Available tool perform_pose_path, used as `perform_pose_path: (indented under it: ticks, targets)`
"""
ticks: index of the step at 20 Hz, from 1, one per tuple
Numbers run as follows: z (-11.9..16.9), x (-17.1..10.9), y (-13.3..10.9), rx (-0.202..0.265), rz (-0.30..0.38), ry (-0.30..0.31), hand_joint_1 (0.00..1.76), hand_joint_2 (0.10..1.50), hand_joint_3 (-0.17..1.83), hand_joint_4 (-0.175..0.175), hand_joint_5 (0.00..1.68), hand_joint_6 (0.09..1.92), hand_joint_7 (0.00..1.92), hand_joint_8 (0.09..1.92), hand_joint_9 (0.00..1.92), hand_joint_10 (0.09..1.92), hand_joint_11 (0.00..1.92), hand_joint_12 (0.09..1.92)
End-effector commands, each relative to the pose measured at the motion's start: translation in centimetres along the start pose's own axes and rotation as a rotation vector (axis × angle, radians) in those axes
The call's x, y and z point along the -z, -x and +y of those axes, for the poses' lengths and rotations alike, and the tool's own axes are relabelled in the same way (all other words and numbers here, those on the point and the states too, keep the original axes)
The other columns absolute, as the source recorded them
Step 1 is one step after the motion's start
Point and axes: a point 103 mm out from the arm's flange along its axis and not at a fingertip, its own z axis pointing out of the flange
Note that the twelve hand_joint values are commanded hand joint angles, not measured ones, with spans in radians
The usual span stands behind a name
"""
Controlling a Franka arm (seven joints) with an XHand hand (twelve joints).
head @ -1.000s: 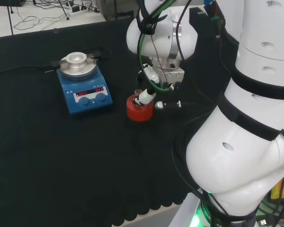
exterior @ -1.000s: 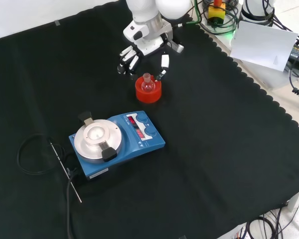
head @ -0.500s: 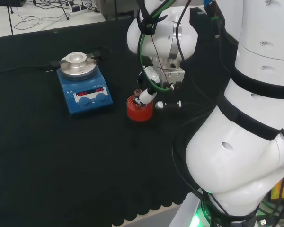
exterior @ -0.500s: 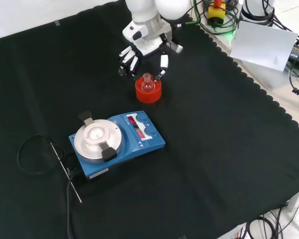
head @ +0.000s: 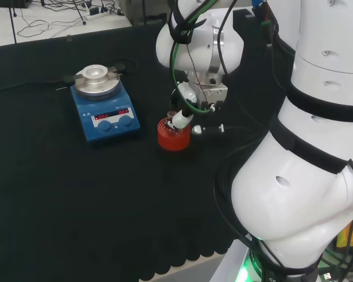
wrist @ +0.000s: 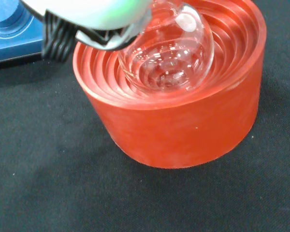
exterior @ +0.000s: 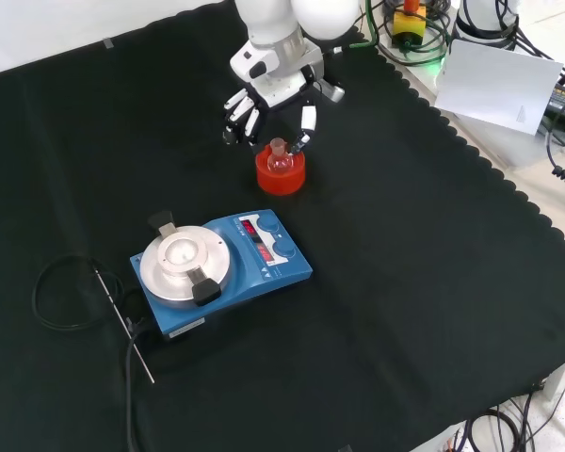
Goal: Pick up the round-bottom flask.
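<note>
Flask (wrist: pixel 171 58) of clear glass, round-bodied, sits in the ribbed hollow of a red stand (wrist: pixel 183 125) on the surface (exterior: pixel 405 282), which is covered in black cloth. In the front view the flask (exterior: pixel 280 158) stands upright with its short neck pointing up, and the stand (exterior: pixel 281 173) is near the far middle of the cloth. The wrist view shows the round body resting low among the stand's stepped rings; nothing can be made out inside it.

The hand (exterior: pixel 264 99) hangs just above and behind the flask in the front view. Its fingers (exterior: pixel 237 115) are spread and fairly straight to the left of the neck, and the thumb (exterior: pixel 306 122) reaches down on the right, its tip close beside the neck. The flask's neck lies between them; whether any part touches the glass cannot be told, and nothing is gripped. In the head view the hand (head: pixel 188 108) is right over the stand (head: pixel 173 135).

A blue hotplate (exterior: pixel 221 273) with a round metal top stands nearer the camera in the front view, apart from the stand. A thin rod and a black cable (exterior: pixel 61 301) lie to its left.
</note>
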Motion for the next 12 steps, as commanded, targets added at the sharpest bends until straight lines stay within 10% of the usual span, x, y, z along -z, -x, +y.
perform_pose_path:
  ticks: [1,12]
  targets:
    - [0.17,0.02,-0.09,-0.004,-0.01,-0.005,0.98,0.59,0.69,-0.08,0.81,0.83,0.18,0.71,0.45,0.72,0.14,1.4]
    - [0.14,0.11,0.32,-0.018,-0.019,-0.026,0.98,0.62,0.67,-0.077,0.87,0.82,0.19,0.72,0.48,0.71,0.17,1.4]
